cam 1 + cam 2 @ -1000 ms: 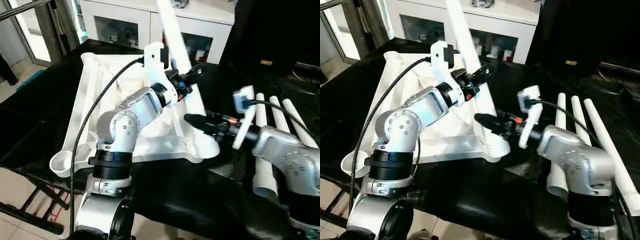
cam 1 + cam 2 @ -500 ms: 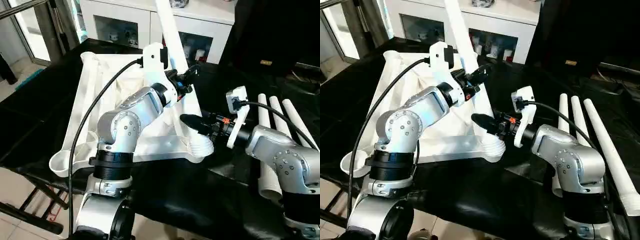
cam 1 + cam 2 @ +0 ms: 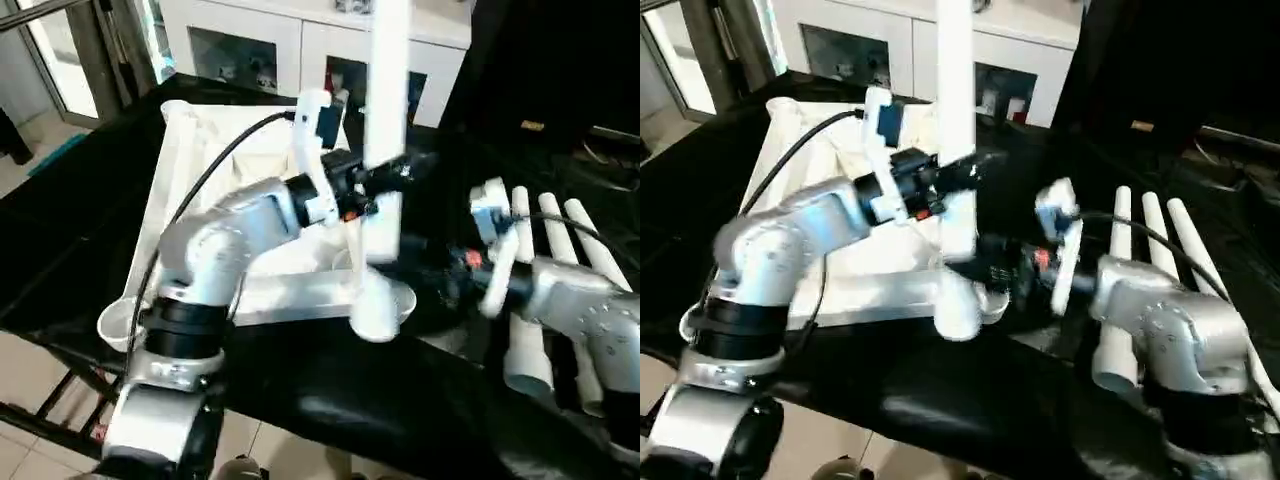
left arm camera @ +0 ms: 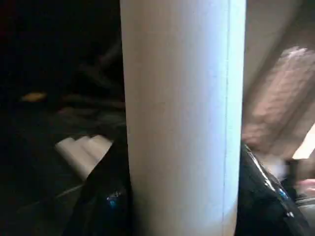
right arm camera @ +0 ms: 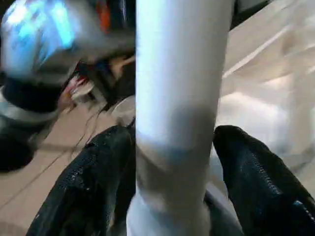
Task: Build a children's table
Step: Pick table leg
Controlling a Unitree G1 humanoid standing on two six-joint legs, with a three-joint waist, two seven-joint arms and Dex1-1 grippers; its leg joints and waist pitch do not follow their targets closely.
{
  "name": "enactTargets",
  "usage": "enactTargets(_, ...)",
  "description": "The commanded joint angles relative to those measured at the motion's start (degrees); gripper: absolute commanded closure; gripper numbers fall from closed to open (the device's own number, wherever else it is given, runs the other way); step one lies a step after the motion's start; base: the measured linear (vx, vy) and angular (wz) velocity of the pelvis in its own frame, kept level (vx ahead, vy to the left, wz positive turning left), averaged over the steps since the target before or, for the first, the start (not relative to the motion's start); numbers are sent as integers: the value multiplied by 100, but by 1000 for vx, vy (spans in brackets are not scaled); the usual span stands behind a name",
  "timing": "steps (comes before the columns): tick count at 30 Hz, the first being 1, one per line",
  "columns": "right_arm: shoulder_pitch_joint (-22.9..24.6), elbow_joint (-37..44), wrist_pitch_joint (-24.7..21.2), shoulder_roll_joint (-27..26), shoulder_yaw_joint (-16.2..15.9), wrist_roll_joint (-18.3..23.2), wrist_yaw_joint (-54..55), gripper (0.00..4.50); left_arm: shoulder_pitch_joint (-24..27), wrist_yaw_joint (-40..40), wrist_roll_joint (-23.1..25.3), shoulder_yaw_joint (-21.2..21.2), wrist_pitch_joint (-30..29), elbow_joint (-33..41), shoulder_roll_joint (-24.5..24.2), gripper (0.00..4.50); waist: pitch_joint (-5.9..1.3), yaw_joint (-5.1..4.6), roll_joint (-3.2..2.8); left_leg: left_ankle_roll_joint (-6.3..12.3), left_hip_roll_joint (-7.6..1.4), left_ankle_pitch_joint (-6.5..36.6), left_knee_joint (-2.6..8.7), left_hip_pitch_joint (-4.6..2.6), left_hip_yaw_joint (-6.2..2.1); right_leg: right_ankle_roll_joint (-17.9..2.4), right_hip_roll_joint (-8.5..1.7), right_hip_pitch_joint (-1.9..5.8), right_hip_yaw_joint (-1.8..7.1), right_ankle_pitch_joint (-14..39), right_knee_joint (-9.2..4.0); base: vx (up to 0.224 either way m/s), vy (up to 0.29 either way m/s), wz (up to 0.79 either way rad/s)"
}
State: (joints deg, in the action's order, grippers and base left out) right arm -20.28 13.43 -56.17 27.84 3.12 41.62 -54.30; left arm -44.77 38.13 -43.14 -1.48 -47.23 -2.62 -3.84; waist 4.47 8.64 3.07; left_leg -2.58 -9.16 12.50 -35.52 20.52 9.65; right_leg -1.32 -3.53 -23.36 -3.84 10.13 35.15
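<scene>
One leg point(image 3: 385, 120) upright (corner socket point(image 3: 378, 305)).

An indoor robot test space, set up like a lab or workshop, is suggested by a work table point(image 3: 60, 250) draped in black cloth on a folding metal frame. A white cabinet point(image 3: 290, 40) with glass doors and small items inside is seen at the far side. Pale tiled floor point(image 3: 30, 150) is visible at far left, and dark drapery point(image 3: 560, 60) hangs at far right.

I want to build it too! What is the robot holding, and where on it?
The left gripper grips the upright leg around its lower part.
</scene>
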Motion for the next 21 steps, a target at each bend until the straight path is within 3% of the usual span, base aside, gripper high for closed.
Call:
enactTargets(1, -17, 106, -59, 55, -43, 135, -102, 142, -240, 177, -296, -109, -24, 91, 104, 265, -464, 25, 94, 306, -357, -123, 381, 0, -109, -1085, -560, 372, 316, 1042, -340, 0, 0, 0)
enactTargets(4, -53, 42, -52, -3, -90, 70, -24, 142, -264, 182, -415, -137, -58, 88, 210, 266, -451, 21, 91, 249, -355, -6, 384, 11, -104, -1054, -559, 377, 315, 1242, -370, 0, 0, 0)
enactTargets(5, -62, 21, -42, -10, -115, 34, -4, 168, -267, 196, -416, -119, -51, 94, 226, 266, -451, 14, 112, 236, -357, -6, 386, 12, -108, -998, -550, 375, 314, 1304, -377, 0, 0, 0)
enactTargets(10, -94, -47, 59, -23, -147, -11, 47, 189, -258, 311, -408, -32, -48, 81, 238, 267, -462, 23, 110, 180, -353, 9, 388, 13, -109, -838, -545, 377, 310, 1424, -391, 0, 0, 0)
enactTargets(21, -148, -54, 166, -107, -128, 22, 263, 194, -192, 263, -263, 64, -35, 54, 187, 268, -476, 25, 96, 191, -360, -87, 382, 15, -112, -910, -542, 378, 303, 1167, -355, 0, 0, 0)
